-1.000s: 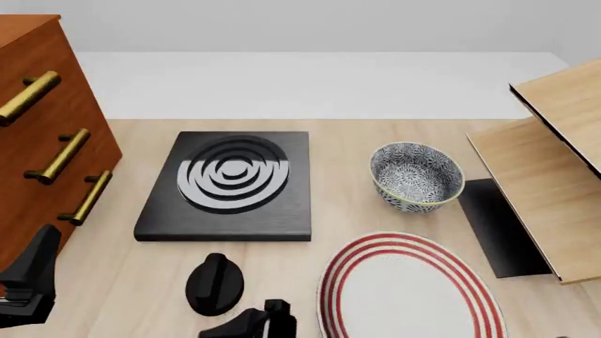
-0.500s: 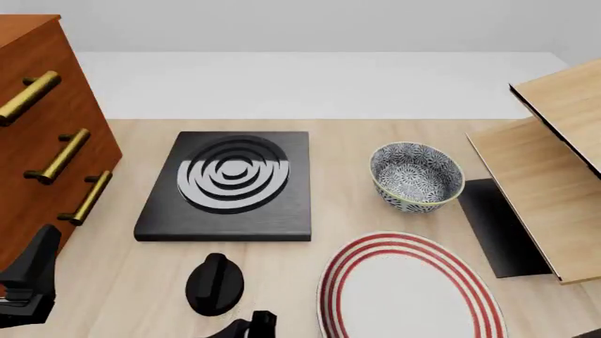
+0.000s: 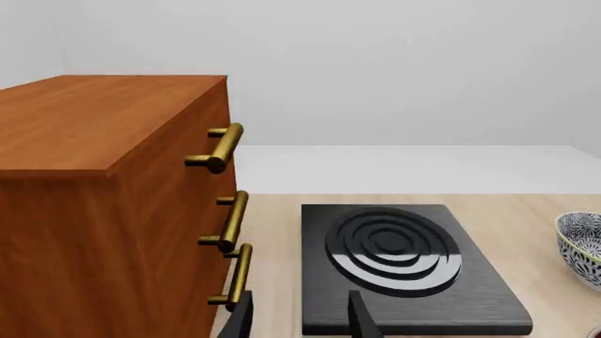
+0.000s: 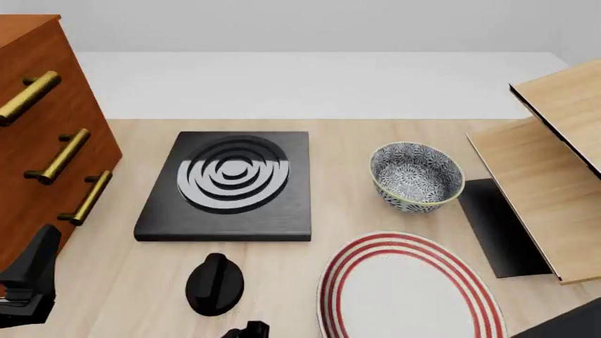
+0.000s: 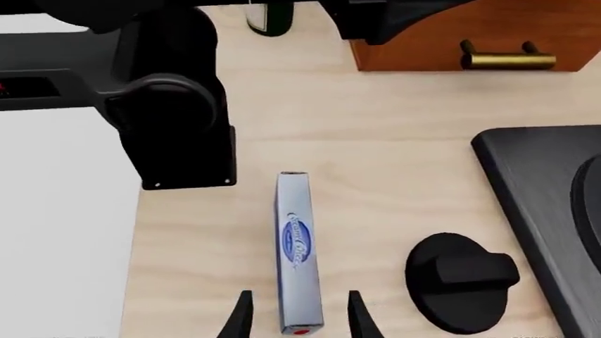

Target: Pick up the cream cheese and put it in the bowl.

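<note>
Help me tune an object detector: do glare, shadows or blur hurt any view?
Front view: sharp, even light, grey sheen on the stove's rings. Left wrist view: sharp, similar sheen. Right wrist view: sharp, lettering on the cream cheese visible, shadows faint.

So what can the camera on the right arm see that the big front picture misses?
Only the right wrist view shows the cream cheese, lying on the table with the right pincer open on either side of its end.

Only the front view shows the bowl, the red-ringed plate and the wooden shelf.

Both show the black knob, the black burner plate and the wooden drawer cabinet.
</note>
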{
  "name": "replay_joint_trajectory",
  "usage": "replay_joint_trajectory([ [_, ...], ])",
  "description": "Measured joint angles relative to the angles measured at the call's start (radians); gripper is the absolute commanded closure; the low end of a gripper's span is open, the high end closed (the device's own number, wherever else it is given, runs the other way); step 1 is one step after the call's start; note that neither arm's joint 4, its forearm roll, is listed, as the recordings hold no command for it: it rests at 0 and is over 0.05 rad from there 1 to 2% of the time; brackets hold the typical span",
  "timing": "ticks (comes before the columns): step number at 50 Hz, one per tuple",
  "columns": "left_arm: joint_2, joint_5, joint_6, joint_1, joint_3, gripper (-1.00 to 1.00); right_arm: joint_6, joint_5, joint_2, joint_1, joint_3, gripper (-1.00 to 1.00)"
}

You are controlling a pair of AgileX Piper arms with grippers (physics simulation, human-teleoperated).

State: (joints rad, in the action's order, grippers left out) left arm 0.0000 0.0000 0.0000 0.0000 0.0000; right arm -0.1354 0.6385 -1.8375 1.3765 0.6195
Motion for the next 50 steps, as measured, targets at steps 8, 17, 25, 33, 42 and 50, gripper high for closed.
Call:
replay_joint_trajectory([
  [8, 0.0, 0.0, 0.0, 0.0, 0.0, -1.0, 0.011, 0.016, -0.036, -0.004, 0.007, -1.0],
  [17, 0.0, 0.0, 0.0, 0.0, 0.0, -1.0, 0.021, 0.025, -0.062, -0.007, 0.014, -1.0],
  [25, 0.0, 0.0, 0.0, 0.0, 0.0, -1.0, 0.028, 0.031, -0.085, -0.007, 0.021, -1.0],
  [33, 0.0, 0.0, 0.0, 0.0, 0.0, -1.0, 0.027, 0.033, -0.089, -0.004, 0.023, 1.0],
  [42, 0.0, 0.0, 0.0, 0.0, 0.0, -1.0, 0.013, 0.024, -0.066, -0.004, 0.009, 1.0],
  [50, 0.0, 0.0, 0.0, 0.0, 0.0, -1.0, -0.009, 0.001, -0.001, -0.003, -0.022, 1.0],
])
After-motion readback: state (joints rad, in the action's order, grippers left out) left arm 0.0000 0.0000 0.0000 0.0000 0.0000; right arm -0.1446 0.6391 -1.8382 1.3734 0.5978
